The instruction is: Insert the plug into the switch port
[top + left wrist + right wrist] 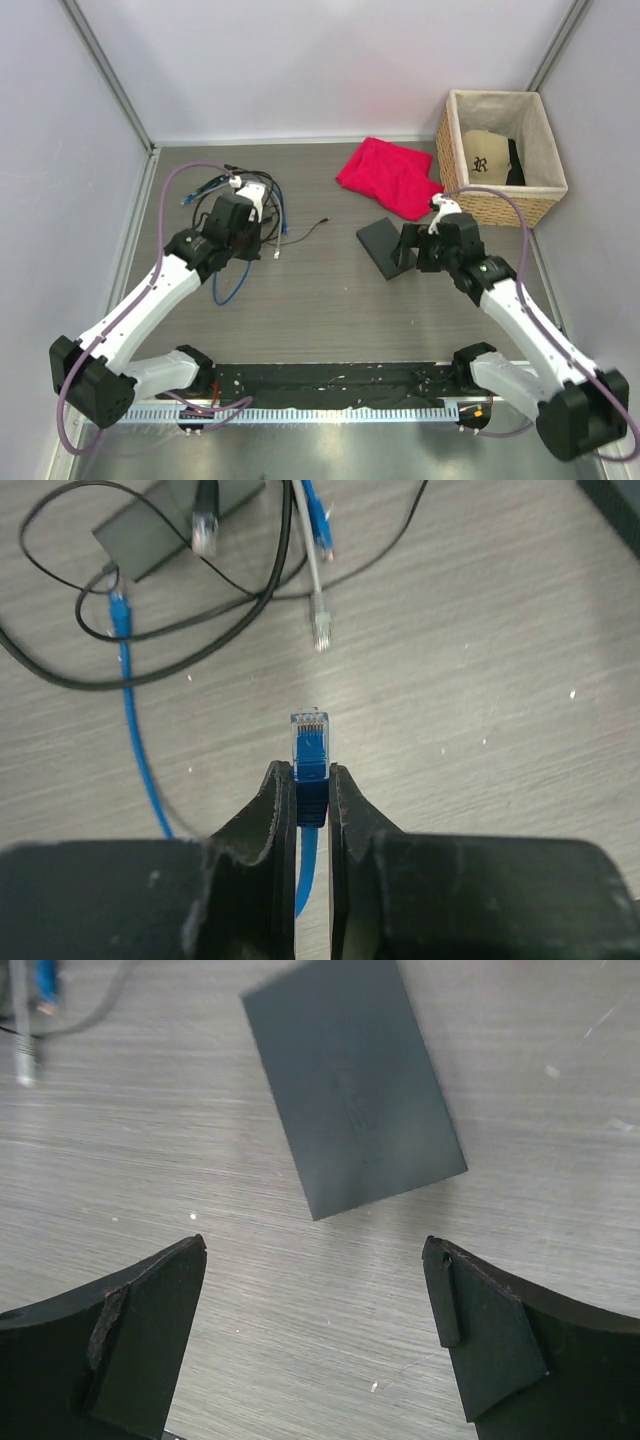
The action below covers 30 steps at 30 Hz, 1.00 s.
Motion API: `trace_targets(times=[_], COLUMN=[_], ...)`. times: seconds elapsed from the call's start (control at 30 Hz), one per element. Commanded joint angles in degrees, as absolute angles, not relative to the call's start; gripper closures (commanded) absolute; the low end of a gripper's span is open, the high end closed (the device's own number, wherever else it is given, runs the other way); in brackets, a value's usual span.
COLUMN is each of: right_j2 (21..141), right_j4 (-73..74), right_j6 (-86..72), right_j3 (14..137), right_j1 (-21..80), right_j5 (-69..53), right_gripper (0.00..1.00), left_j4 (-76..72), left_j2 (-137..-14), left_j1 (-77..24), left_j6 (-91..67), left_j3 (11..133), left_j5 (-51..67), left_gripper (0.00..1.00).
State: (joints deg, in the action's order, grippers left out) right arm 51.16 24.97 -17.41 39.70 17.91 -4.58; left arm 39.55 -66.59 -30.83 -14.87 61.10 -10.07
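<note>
Starting way off to the left of the switch [383,243]: there's a messy pile of cables [225,195], black and blue mostly, looped over each other on the table [320,310]. A small dark power brick [165,525] sits in that pile with a black cord running around it.

My left gripper [312,780] is right by the pile, well left of the switch. It's clamped tight on the blue plug [309,742], pinching the blue boot. The clear tip pokes out past my fingertips, and the blue cable drops back down between the fingers. Just past the plug's tip, a grey cable [321,630] ends in its own clear connector, lying loose on the table.

The plug is well apart from the switch, with a stretch of bare table between them.

The switch lies flat on the table, turned at an angle. From my wrist view I only get its plain dark top, so I can't tell which edge has the ports.

My right gripper [315,1250] is at the switch's right side, jaws spread wide with nothing in them. The switch sits just ahead of the fingertips, not between them.

Behind the switch is a crumpled red cloth [390,175]. Behind and to the right of it is a wicker basket [500,208] with a tan cap [483,155] inside.
</note>
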Motion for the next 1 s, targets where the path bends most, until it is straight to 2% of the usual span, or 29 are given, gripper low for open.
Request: trace_targets(times=[0.0, 0.17, 0.33, 0.5, 0.63, 0.8, 0.97], right_j2=[60.80, 73.46, 80.06, 86.03, 87.10, 86.92, 84.12], right_j4=[24.17, 20.58, 13.99, 11.43, 10.55, 5.81, 5.63], right_j6=[-21.70, -21.80, -21.36, -19.78, -19.86, -24.69, -25.48], right_j3=[44.82, 46.76, 45.70, 45.44, 45.26, 45.44, 46.06], right_j1=[18.19, 16.97, 14.77, 15.64, 22.66, 36.52, 41.57], right_j5=[-1.34, 6.68, 4.49, -5.25, -7.11, -11.42, -3.27], right_gripper=[0.00, 0.00, 0.00, 0.00, 0.00, 0.01, 0.02], left_j4=[35.25, 36.12, 35.77, 36.74, 37.00, 36.83, 36.83], left_j2=[-63.11, -61.61, -59.51, -59.94, -60.20, -59.94, -59.85], left_j1=[-30.76, -30.76, -30.67, -30.67, -30.67, -30.67, -30.67], left_j6=[-15.47, -12.83, -12.30, -12.04, -12.30, -12.39, -13.97], left_j3=[57.31, 54.67, 53.88, 54.14, 54.32, 54.23, 54.40], left_j5=[-7.47, -9.66, -11.24, -13.01, -12.31, -12.22, -11.08], left_gripper=[0.88, 0.89, 0.89, 0.88, 0.89, 0.88, 0.89])
